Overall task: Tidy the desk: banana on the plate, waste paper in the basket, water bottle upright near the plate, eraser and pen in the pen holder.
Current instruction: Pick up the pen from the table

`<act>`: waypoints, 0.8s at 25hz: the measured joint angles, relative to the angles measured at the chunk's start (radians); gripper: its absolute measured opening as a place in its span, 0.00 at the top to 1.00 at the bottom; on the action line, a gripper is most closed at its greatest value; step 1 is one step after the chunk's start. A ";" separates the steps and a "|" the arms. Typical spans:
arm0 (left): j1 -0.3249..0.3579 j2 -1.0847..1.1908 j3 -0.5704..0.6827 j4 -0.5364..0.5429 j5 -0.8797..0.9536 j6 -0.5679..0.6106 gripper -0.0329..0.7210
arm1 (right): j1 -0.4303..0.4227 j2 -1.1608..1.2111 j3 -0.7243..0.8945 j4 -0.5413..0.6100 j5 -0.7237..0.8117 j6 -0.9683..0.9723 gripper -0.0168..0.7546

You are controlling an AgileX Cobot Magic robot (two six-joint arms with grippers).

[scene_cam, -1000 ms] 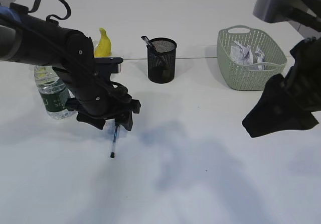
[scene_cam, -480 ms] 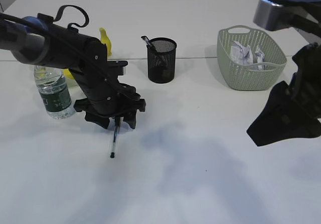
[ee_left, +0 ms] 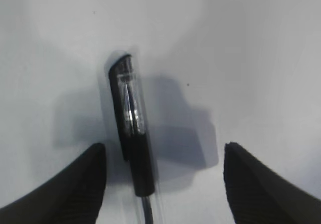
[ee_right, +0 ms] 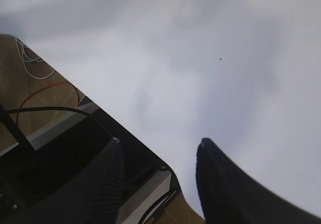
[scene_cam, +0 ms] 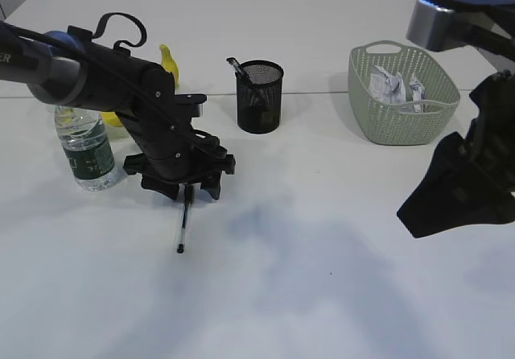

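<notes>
Pen: the clear-barrelled ballpoint pen with a black cap point(ee_left: 131, 133) lay flat on the white desk point(scene_cam: 322, 295), cap end between my left hand's point(ee_left: 163, 179) fingers, tip toward the front edge.
Change: over the last second I had lowered the left hand point(scene_cam: 183, 183) from just above the pen to desk level, straddling it.
Left hand: fingers apart, either side of the barrel, touching nothing I could see.
Meaning: I judged the pen ready to be gripped, then carried to the black mesh pen holder point(scene_cam: 260, 96).
Right hand: the right hand point(ee_right: 158, 176) hung off the desk's edge, fingers apart, empty.
Other items: plastic water bottle point(scene_cam: 84, 150) upright, yellow banana point(scene_cam: 167, 65) behind the arm, crumpled paper in the green basket point(scene_cam: 400, 125).
Room: white wall behind; cables on the floor below.
</notes>
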 joint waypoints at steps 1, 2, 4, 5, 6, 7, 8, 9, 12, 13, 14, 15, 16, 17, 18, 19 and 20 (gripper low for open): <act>0.000 0.000 0.000 0.005 0.000 0.000 0.26 | 0.000 0.000 0.000 0.002 0.004 0.000 0.52; 0.002 0.001 0.000 0.009 0.000 0.000 0.26 | 0.000 0.000 0.000 0.002 0.008 0.000 0.52; 0.006 0.002 -0.004 0.013 0.000 -0.002 0.27 | 0.000 0.000 0.000 0.002 0.015 0.000 0.52; 0.008 0.003 -0.004 0.013 0.002 -0.002 0.29 | 0.000 0.000 0.000 0.002 0.015 0.000 0.52; 0.008 0.005 -0.004 0.015 0.004 -0.002 0.30 | 0.000 0.000 0.000 0.002 0.015 0.000 0.52; 0.008 0.005 -0.004 0.015 0.006 -0.002 0.32 | 0.000 0.000 0.000 0.002 0.015 0.000 0.52; 0.008 0.005 -0.006 0.015 0.006 -0.002 0.34 | 0.000 0.000 0.000 0.002 0.015 0.000 0.52; 0.008 0.005 -0.006 0.015 0.010 -0.002 0.36 | 0.000 0.000 0.000 0.004 0.015 0.000 0.52; 0.010 0.005 -0.006 0.020 0.016 -0.004 0.45 | 0.000 0.000 0.000 0.011 0.017 0.000 0.52; 0.010 0.005 -0.006 0.026 0.021 -0.004 0.48 | 0.000 0.000 0.000 0.012 0.017 0.000 0.52; 0.010 0.005 -0.006 0.026 0.025 -0.004 0.51 | 0.000 0.000 0.000 0.012 0.019 0.000 0.52; 0.010 0.005 -0.006 0.026 0.030 -0.004 0.54 | 0.000 0.000 0.000 0.014 0.019 0.000 0.52; 0.010 0.005 -0.006 0.026 0.030 -0.004 0.56 | 0.000 0.000 0.000 0.015 0.019 0.000 0.52; 0.010 0.005 -0.006 0.026 0.035 -0.004 0.57 | 0.000 0.000 0.000 0.017 0.020 0.000 0.52; 0.010 0.005 -0.006 0.031 0.037 -0.004 0.59 | 0.000 0.000 0.000 0.017 0.020 0.000 0.52; 0.010 0.005 -0.006 0.035 0.042 -0.004 0.61 | 0.000 0.000 0.000 0.017 0.020 0.000 0.52; 0.010 0.005 -0.006 0.039 0.047 -0.004 0.62 | 0.000 0.000 0.000 0.017 0.020 0.000 0.52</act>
